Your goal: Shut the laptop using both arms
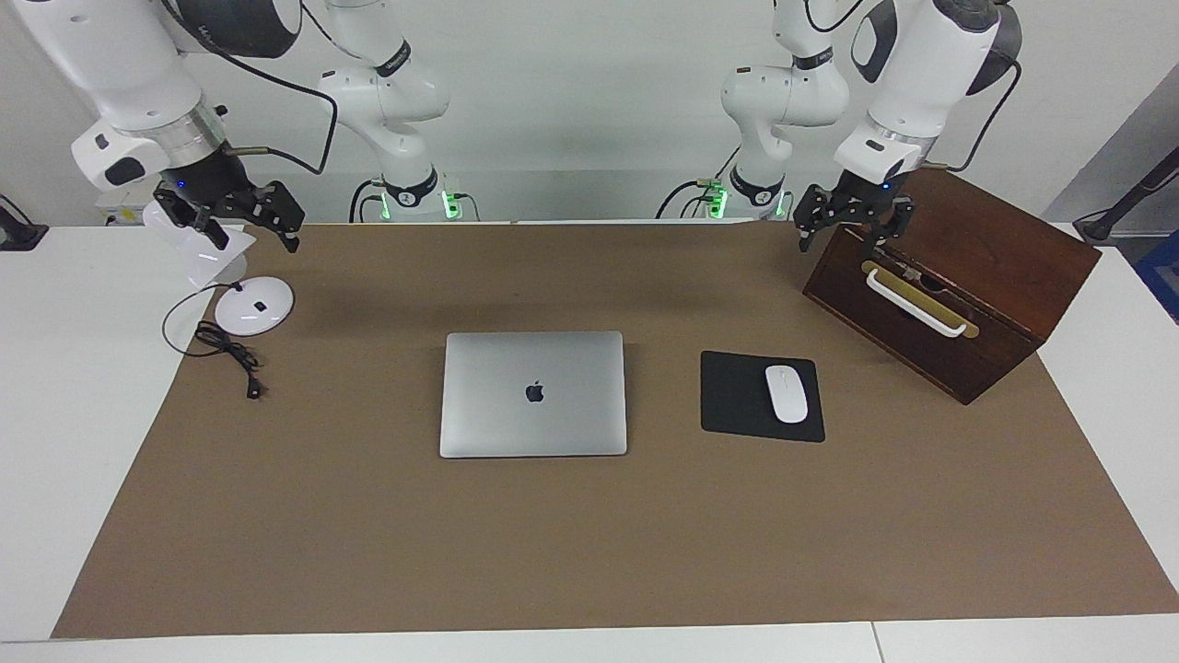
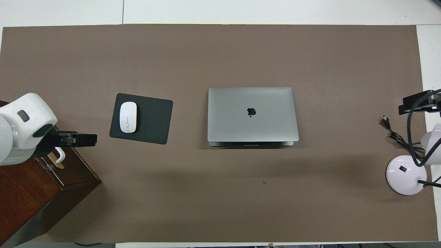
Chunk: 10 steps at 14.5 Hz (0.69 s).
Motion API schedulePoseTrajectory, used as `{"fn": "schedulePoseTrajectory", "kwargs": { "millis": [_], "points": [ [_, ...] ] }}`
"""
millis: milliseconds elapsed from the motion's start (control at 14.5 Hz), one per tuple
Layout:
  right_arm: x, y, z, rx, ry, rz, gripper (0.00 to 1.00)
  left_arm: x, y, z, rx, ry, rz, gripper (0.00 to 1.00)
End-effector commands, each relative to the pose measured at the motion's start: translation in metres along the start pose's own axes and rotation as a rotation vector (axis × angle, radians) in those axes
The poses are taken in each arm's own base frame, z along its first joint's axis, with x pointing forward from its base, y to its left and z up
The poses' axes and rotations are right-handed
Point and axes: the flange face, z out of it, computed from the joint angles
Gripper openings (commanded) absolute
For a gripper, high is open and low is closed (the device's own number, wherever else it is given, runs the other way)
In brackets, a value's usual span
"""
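The silver-grey laptop (image 1: 532, 394) lies flat in the middle of the brown mat with its lid down and the apple logo facing up; it also shows in the overhead view (image 2: 252, 114). My left gripper (image 1: 852, 230) hangs open over the wooden box's top edge, toward the left arm's end of the table, well apart from the laptop. My right gripper (image 1: 241, 224) hangs open over the white lamp, toward the right arm's end, also well apart from the laptop. Both hold nothing.
A black mouse pad (image 1: 737, 398) with a white mouse (image 1: 786, 393) lies beside the laptop toward the left arm's end. A dark wooden box (image 1: 976, 276) with a white handle stands there too. A white desk lamp (image 1: 254, 305) and its black cable (image 1: 230, 354) are at the right arm's end.
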Motion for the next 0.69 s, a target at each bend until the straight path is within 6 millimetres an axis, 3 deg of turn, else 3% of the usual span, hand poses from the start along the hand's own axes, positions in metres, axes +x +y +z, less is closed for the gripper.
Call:
{"fn": "schedulePoseTrajectory", "kwargs": {
  "millis": [0,275,620],
  "points": [
    [-0.006,0.012,0.004,-0.020,0.014,-0.024,1.00,0.010,-0.023,-0.019,0.027,0.006,-0.040,1.00],
    [-0.005,0.017,0.013,-0.023,0.012,-0.021,1.00,0.035,-0.044,-0.046,0.036,0.013,-0.080,1.00],
    [-0.005,0.021,0.013,-0.030,0.013,-0.032,1.00,0.056,-0.052,-0.075,0.039,0.017,-0.095,1.00]
  ]
}}
